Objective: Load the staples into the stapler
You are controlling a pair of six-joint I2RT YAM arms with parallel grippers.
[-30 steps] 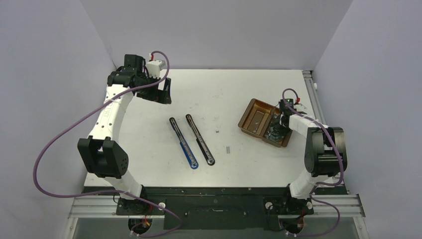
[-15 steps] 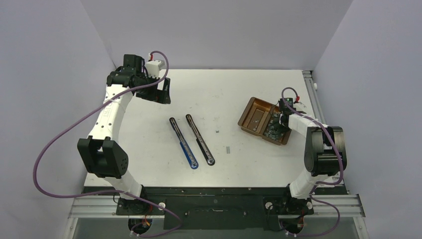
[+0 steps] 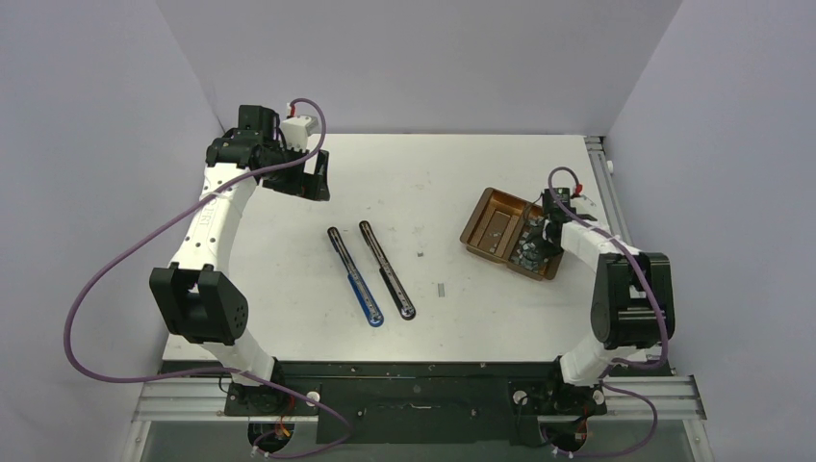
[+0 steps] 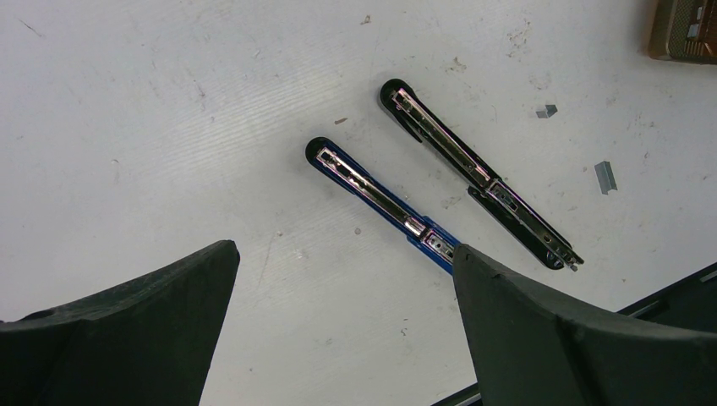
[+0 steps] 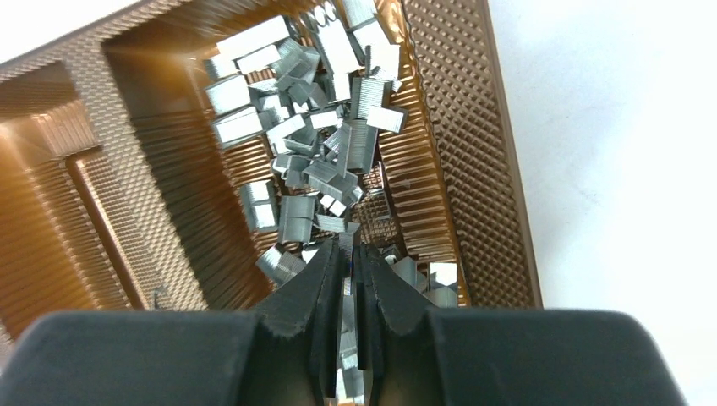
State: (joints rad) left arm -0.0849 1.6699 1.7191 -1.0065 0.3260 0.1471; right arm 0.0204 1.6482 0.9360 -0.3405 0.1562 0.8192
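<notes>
Two staplers lie opened flat mid-table, one blue and one black. Both show in the left wrist view, the blue and the black. A pile of silver staple strips fills the right compartment of the brown tray. My right gripper points down into that compartment. In the right wrist view its fingers are shut on a thin staple strip just above the pile. My left gripper hangs open and empty above the far left of the table, away from the staplers.
Two loose staple pieces lie on the table right of the staplers; they also show in the left wrist view. The tray's left compartment holds a flat piece. The tray wall stands right of my fingers.
My right arm has shifted slightly over the tray's right compartment, its elbow swinging a little to the right. The left arm and the staplers have not moved.
</notes>
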